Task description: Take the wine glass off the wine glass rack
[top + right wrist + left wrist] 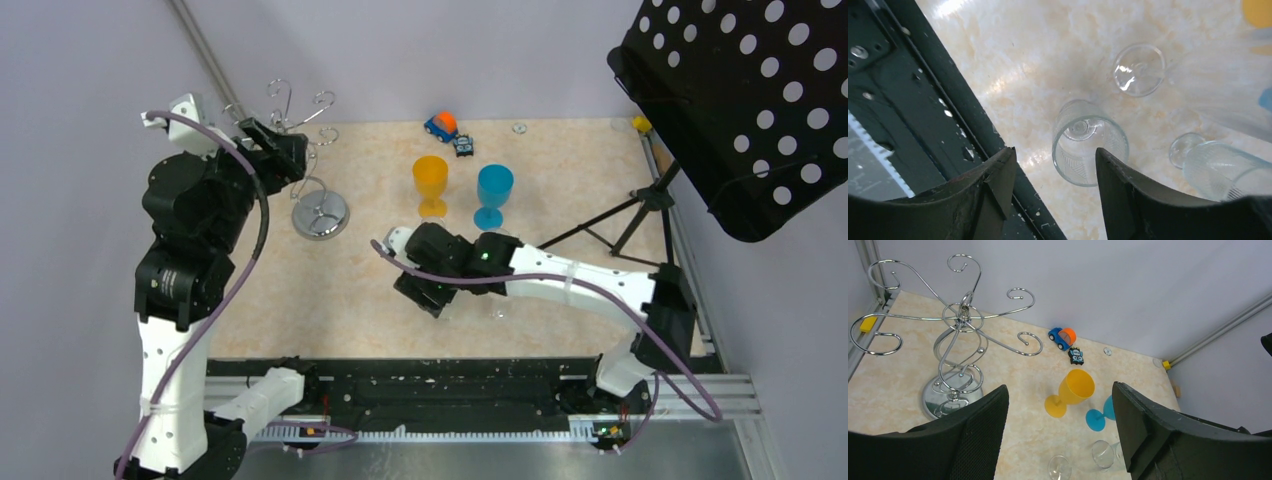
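Observation:
The chrome wine glass rack [960, 320] stands at the table's back left on its round mirrored base [319, 214]. No glass hangs on the curled hooks that I see. My left gripper [283, 152] is open and empty, raised beside the rack's top; in the left wrist view the gripper [1059, 390] has wide jaws. My right gripper [1054, 152] is open, low near the table's front edge. A clear wine glass [1089, 142] stands upright just past its fingertips, not gripped. Another clear glass foot [1139, 69] and a third clear glass [1223, 170] are close by.
An orange goblet [431, 183] and a blue goblet [493, 193] stand mid-table. A toy car [441, 125] and a small dark toy [464, 146] lie at the back. A black perforated music stand [740, 110] overhangs the right side. The black front rail [923, 100] is beside my right gripper.

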